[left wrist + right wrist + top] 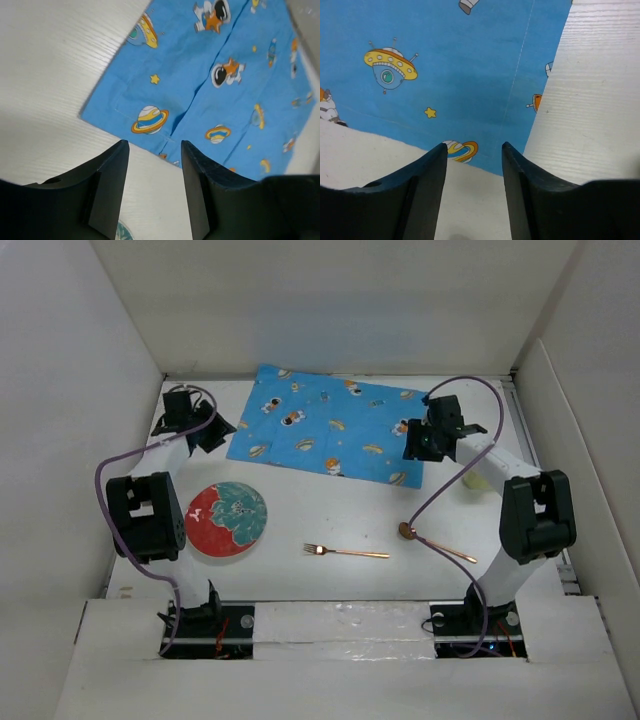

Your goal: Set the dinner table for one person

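On the worktop [330, 510] we see one mat [330, 425], one plate [226, 519], one fork [345, 552], one spoon [438, 543]; both jaws spread apart, empty.

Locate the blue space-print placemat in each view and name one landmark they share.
Top external: placemat at upper centre, slightly tilted.
Left wrist: placemat fills the upper right, one corner showing at left.
Right wrist: placemat fills the upper left.
Shared landmark: the white dinner table bordering its edge.

L arm [148, 510] elbow bent, reaching fwd; left claw [212, 430] tilted down, fingers spread apart. R arm [535, 512] mirrors it; right claw [418, 444] tilted down, fingers likewise spread.
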`<action>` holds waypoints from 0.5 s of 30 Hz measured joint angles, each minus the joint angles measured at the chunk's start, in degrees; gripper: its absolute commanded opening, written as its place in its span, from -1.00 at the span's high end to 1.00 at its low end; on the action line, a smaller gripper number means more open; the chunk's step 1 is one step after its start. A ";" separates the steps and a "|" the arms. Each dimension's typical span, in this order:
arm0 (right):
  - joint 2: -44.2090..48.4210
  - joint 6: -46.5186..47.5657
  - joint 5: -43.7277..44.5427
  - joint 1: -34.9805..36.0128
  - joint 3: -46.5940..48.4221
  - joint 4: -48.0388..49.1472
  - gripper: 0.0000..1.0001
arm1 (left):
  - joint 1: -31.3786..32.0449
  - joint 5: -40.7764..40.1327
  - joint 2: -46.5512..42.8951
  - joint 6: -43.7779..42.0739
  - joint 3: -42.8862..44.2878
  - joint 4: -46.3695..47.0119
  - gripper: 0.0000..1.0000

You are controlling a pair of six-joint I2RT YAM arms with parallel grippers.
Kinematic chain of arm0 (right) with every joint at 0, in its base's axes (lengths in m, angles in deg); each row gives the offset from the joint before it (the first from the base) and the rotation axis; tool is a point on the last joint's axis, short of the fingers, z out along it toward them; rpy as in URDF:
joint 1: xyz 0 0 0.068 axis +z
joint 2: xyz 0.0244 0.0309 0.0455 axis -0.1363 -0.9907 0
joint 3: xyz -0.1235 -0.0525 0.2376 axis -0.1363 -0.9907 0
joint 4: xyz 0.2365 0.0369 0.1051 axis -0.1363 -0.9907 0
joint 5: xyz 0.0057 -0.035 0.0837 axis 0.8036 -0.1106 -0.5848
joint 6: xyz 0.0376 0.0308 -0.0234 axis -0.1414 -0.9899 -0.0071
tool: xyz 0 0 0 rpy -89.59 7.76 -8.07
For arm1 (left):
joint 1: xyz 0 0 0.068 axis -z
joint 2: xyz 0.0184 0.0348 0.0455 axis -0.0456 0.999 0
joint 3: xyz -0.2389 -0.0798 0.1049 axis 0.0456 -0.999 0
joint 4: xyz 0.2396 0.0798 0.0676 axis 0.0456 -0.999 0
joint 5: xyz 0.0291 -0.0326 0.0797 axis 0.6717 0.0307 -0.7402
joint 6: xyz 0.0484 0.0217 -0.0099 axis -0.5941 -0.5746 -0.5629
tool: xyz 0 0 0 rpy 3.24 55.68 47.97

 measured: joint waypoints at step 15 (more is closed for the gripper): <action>10.12 -7.02 3.67 -0.04 -10.19 -0.61 0.34 | 5.29 -22.45 5.79 -14.47 3.85 -10.16 -0.21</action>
